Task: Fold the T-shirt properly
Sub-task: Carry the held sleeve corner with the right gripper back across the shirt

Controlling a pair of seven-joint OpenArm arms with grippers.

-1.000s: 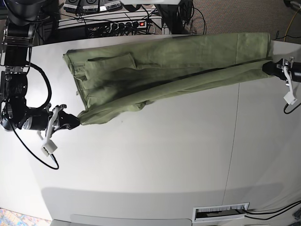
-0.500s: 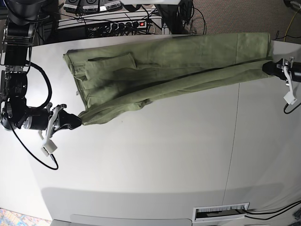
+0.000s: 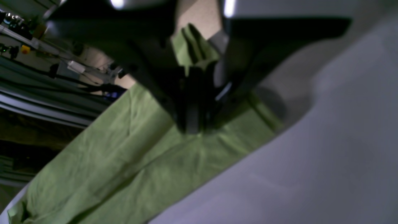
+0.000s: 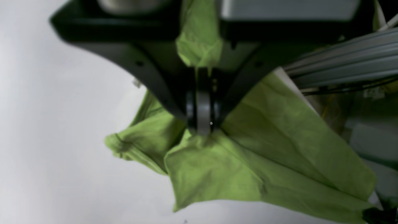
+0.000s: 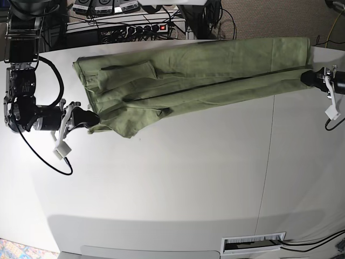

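Note:
The sage-green T-shirt lies stretched across the far half of the white table, with its near edge lifted and folded toward the back. My right gripper, at the left in the base view, is shut on one corner of the T-shirt. At the right edge of the base view my left gripper is shut on the opposite corner of the T-shirt. In both wrist views green cloth bunches between the closed fingers. The held edge sags slack near my right gripper.
A power strip and tangled cables lie behind the table's far edge. A white vent plate sits at the near edge. Cables loop beside the right arm at the table's left side.
My right gripper has moved toward the far side and slightly right with its corner of the T-shirt, folding the near edge over the rest. The left gripper has stayed put.

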